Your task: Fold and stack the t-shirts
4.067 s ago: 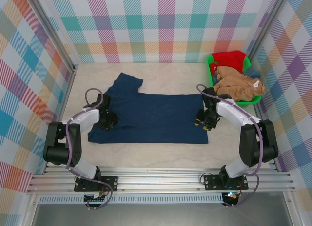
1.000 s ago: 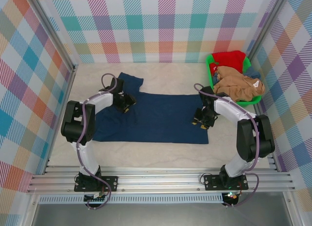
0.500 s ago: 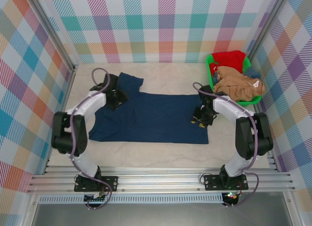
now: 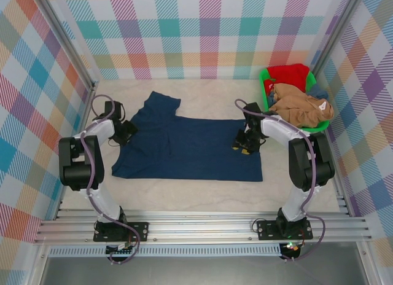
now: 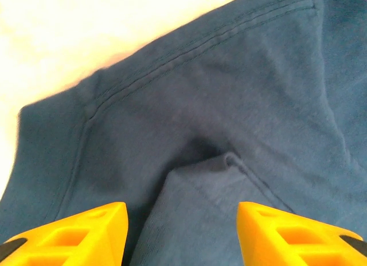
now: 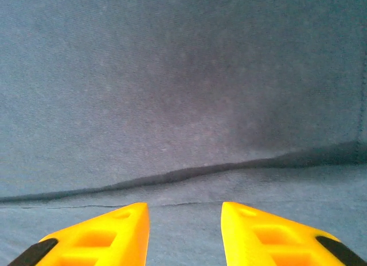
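Note:
The dark navy t-shirt (image 4: 184, 147) lies spread flat in the middle of the table, with no print showing. My left gripper (image 4: 125, 132) sits low at its left edge. In the left wrist view the left gripper (image 5: 182, 211) is open, a small raised fold of navy cloth (image 5: 212, 186) lying between its orange fingers. My right gripper (image 4: 242, 143) rests over the shirt's right side. There the right gripper (image 6: 184, 211) is open too, just above a long crease (image 6: 189, 173) in the cloth. Tan-brown (image 4: 301, 108), red (image 4: 288, 73) and blue (image 4: 317, 88) shirts are piled in the basket.
The bright green basket (image 4: 266, 93) stands at the back right against the checkered wall. Bare beige tabletop (image 4: 184, 193) runs in front of the shirt, and a strip of it (image 4: 215, 97) lies behind. Walls close in on both sides.
My left gripper has moved back and a little left, to the shirt's left edge. The right gripper has slid a little left and back over the shirt's right side.

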